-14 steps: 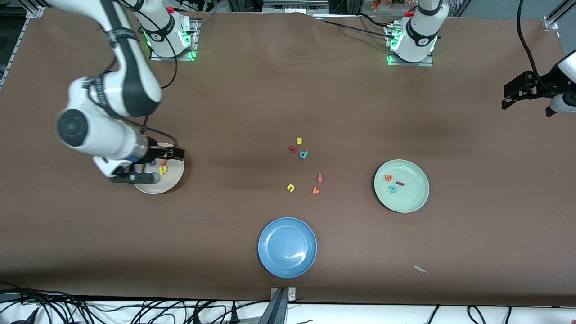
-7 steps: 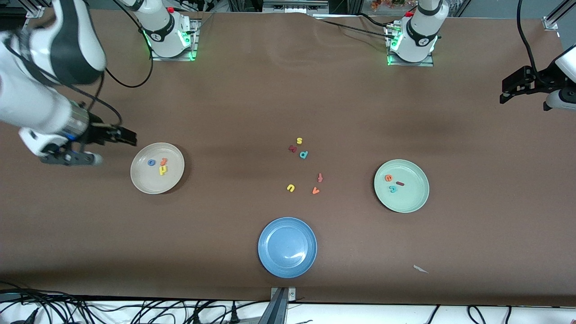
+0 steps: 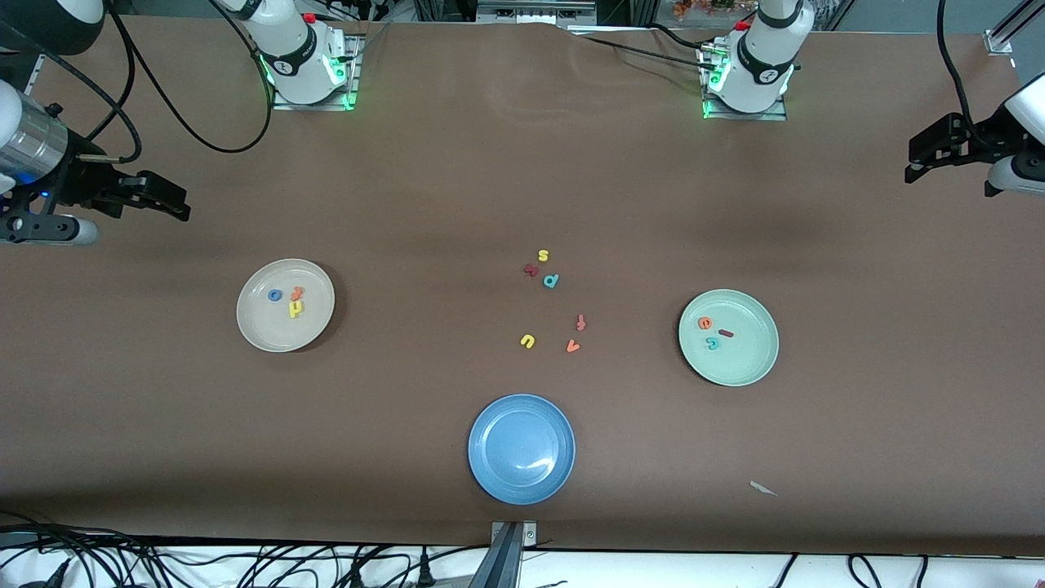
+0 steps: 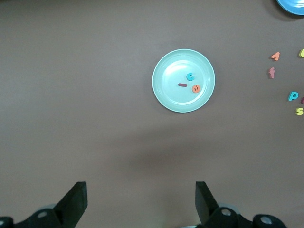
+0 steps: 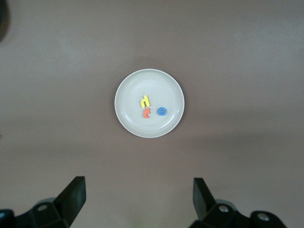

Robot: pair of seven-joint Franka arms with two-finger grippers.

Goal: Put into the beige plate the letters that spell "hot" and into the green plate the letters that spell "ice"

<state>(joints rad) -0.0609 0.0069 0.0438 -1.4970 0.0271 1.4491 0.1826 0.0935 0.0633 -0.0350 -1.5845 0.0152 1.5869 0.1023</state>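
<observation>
Nearest the front camera sat an empty round blue plate. Farther up lay the round cream-beige plate toward the right arm's end, holding the yellow h, the orange t and the blue ring-shaped o. The pale mint-green plate lay toward the left arm's end, holding the orange e, the dark red bar-like i and the teal c. Between the two plates the spare letters lay loose on the brown table.

Farthest up, the right gripper and the left gripper hung over bare table at their own ends, fingers spread and empty. Both words looked sorted, so the best move was probably to park the arms without brushing either plate.
</observation>
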